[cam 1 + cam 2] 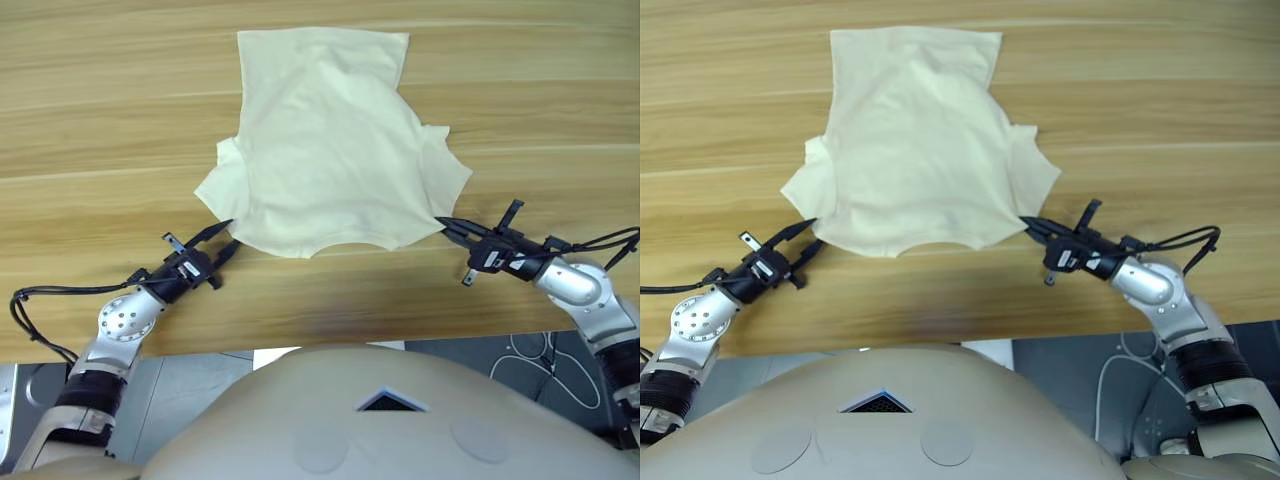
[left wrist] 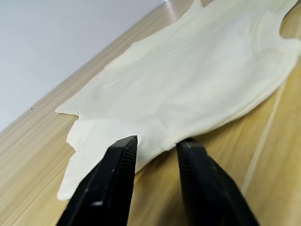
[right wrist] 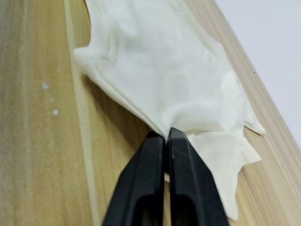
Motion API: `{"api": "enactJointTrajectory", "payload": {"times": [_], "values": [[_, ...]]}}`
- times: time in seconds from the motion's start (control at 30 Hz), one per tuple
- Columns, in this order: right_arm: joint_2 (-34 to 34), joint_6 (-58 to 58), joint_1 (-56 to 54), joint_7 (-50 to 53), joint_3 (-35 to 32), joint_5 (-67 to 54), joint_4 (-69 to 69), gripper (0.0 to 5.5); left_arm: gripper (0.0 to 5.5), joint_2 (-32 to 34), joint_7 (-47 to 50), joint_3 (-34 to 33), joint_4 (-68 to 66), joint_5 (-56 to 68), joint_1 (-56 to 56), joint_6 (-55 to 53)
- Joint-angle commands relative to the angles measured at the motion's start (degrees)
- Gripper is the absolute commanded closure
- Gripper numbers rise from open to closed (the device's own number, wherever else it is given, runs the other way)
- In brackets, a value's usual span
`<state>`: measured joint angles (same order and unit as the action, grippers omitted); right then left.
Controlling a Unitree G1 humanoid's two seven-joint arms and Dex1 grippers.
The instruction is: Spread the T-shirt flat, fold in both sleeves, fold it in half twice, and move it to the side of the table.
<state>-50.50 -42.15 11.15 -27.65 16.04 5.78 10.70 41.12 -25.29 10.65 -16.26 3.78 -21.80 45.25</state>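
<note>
Cream T-shirt (image 1: 325, 140) lies spread on the wooden table (image 1: 100, 100), collar toward the near edge, hem toward the far edge, both sleeves out. The right gripper (image 3: 167, 135) is pinched tight on the shoulder corner beside its sleeve. The left gripper (image 2: 157, 143) stands parted, its fingers astride the opposite shoulder without clamping it. Flattening appears to be the step in hand; next, the right gripper likely needs to let go of the cloth so both can pull away.
</note>
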Motion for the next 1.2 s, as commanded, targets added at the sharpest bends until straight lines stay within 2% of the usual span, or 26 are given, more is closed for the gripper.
{"api": "enactJointTrajectory", "payload": {"times": [0.03,0.13,0.23,0.33,0.43,0.57,0.7,0.73,0.9,1.03,1.2], "values": [[0.26,1.52,-0.79,-2.16,-0.92,1.54,0.04,4.58,3.35,-0.89,-0.93,-3.31,-0.08,2.91,-3.62,-1.08],[-0.6,2.27,-0.13,-1.25,-2.56,4.49,-0.15,4.05,2.86,-1.69,-6.73,-7.17,4.31,17.4,-6.15,-0.12],[-3.89,4.01,1.02,2.52,-6.84,11.51,1.39,3.72,2.35,-2.72,-7.86,-11.72,12.5,25.4,-6.21,-0.22],[-6.67,5.29,2.97,4.39,-10.32,15.51,1.73,3.72,2.35,-4.19,-4.07,-13.69,13.97,14.13,0.42,-1.99],[-6.69,5.6,2.45,5.97,-11.46,17.44,3.25,3.72,2.35,-6.08,-0.45,-12.33,11.77,-0.36,9.23,-3.97],[-5.42,4.89,-0.15,8.37,-11.93,18.6,4.93,3.72,2.35,-8.28,3.2,-5.41,3.21,-20.18,19.8,-3.97],[-0.05,5.6,-9.76,13.47,-9.23,23.76,7.27,3.72,2.35,-9.3,7.25,2.92,-6.87,-35.19,26.06,-4.9],[0.47,5.77,-10.71,14.37,-9.43,24.22,7.07,3.72,2.35,-8.8,7.96,3.94,-8.36,-36.95,26.5,-4.75],[1.18,6.27,-13.0,16.83,-11.39,23.29,4.94,3.72,3.12,-6.64,10.01,4.06,-6.56,-35.72,23.33,-2.85],[2.52,6.76,-15.06,16.27,-9.93,23.71,4.79,3.72,3.12,-6.61,10.49,4.13,-3.89,-33.84,21.91,-2.67],[5.04,6.15,-21.25,17.67,-3.93,30.36,13.99,3.72,3.12,-6.58,8.87,5.91,-1.54,-32.59,19.68,-2.79]]}}
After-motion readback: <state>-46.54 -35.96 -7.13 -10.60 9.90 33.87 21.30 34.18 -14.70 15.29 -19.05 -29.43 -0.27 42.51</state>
